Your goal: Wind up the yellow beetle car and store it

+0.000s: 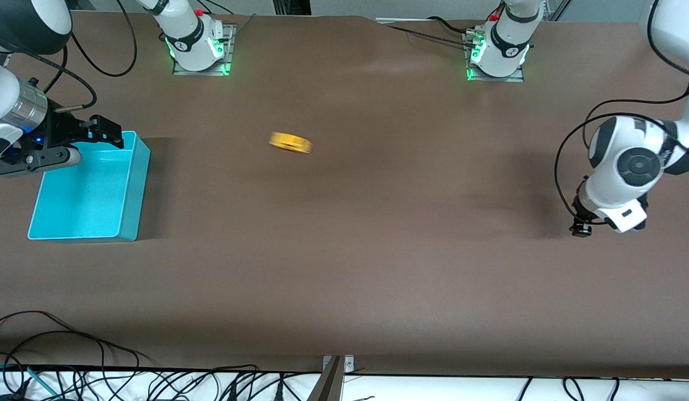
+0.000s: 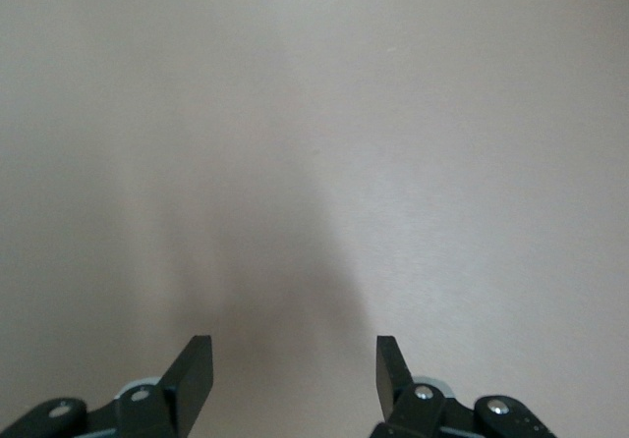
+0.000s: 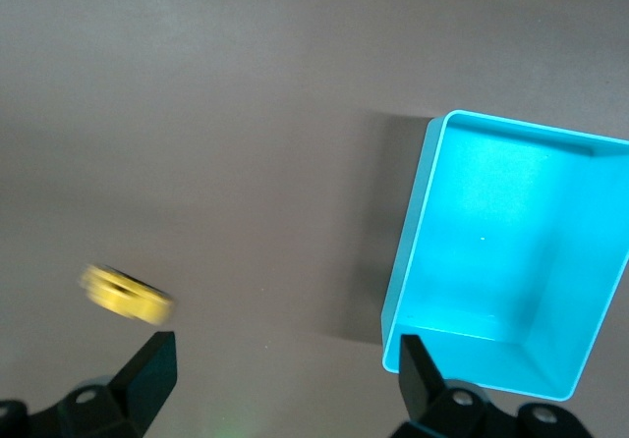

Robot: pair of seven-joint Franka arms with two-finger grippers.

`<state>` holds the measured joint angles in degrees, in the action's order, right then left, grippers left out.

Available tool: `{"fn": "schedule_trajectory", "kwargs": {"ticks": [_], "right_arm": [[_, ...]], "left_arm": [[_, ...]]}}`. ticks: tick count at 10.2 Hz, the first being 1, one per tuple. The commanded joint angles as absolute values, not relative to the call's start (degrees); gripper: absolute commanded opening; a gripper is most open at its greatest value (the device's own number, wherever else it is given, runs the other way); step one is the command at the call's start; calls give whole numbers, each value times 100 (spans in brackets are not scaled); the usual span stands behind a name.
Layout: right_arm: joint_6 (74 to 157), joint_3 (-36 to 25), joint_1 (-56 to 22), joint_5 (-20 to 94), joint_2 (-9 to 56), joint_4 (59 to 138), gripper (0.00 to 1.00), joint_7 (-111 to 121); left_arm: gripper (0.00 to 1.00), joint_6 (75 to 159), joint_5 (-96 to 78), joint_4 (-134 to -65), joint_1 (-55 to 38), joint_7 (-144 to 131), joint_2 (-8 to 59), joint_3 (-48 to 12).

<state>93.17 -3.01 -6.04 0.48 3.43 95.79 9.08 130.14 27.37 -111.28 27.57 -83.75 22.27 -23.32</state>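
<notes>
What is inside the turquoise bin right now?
Nothing shows inside the turquoise bin: only its bare floor. The right gripper covers one corner. The yellow beetle car is out on the table.

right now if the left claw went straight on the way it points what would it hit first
Probably only the bare table. The left claw stands open and nothing else shows ahead of it in its wrist view.

- The yellow beetle car (image 1: 290, 142) (image 3: 127, 295): tiny, bright yellow, blurred, on the bare brown table, well apart from the turquoise bin (image 1: 133, 192) (image 3: 413, 251).
</notes>
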Motion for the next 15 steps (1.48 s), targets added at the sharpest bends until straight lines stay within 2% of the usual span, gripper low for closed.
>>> {"fn": "schedule_trajectory", "kwargs": {"ticks": [1, 2, 5, 7, 15], "right_arm": [[9237, -299, -598, 158, 290, 9615, 100, 984], [9185, -299, -598, 158, 290, 9615, 100, 984], [9184, -290, -598, 149, 299, 9615, 100, 984], [9193, -281, -598, 149, 299, 9615, 100, 984], [9184, -281, -598, 149, 299, 9615, 100, 984]], "left_arm": [[90, 12308, 2242, -10541, 2795, -6948, 2048, -2382], [97, 12131, 2180, -10286, 2760, -6604, 2057, -2391], [96, 11360, 1969, -9539, 2672, -5288, 2126, -2557], [100, 10935, 1777, -9002, 2549, -4031, 2276, -2602], [100, 10899, 1635, -8842, 2382, -3410, 2189, -2672]]}}
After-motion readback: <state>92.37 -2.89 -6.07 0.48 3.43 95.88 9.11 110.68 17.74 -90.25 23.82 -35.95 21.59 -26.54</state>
